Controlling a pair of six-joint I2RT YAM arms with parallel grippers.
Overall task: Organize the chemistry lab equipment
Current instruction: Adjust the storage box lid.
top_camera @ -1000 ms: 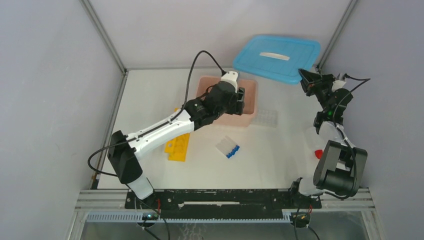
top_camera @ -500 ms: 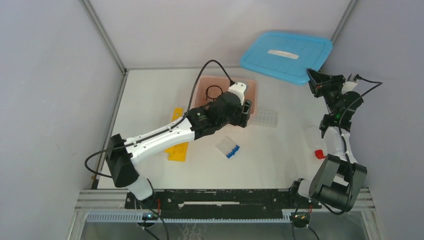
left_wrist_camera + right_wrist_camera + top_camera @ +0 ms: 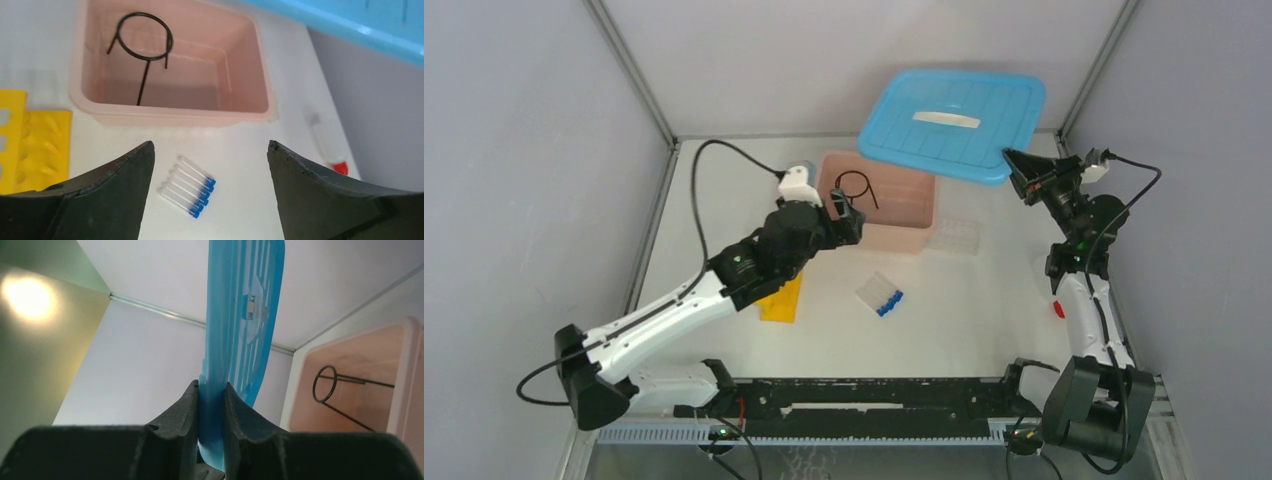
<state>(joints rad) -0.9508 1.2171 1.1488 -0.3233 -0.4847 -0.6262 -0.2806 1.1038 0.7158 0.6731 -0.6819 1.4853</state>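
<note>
Your left gripper [image 3: 845,212] hangs with its jaws spread wide and nothing between them, at the bin's [image 3: 882,242] near-left corner. The rack [image 3: 778,299] lies at its 7 o'clock, partly under the arm. The tubes [image 3: 880,296] are the thing to judge. They lie loose on the table at the gripper's 5 o'clock in the top view, near it and well apart from the right arm, so the left arm is the nearer. In the left wrist view the tubes [image 3: 187,186] sit low between the jaws, long axes running from 10 to 4 o'clock, caps at the 4 o'clock end. The jaws stand at 9 and 3, so I judge you need to turn the wrist before closing. The ring [image 3: 854,188] already lies inside the bin, handle toward 5 o'clock. The tray [image 3: 954,236] rests just beside the bin at 3 o'clock. Your right gripper [image 3: 1022,172] is pinching the lid's [image 3: 954,120] edge and holds it aloft. Count: one rack, one ring, one bin, about six tubes side by side, one tray, one lid.
</note>
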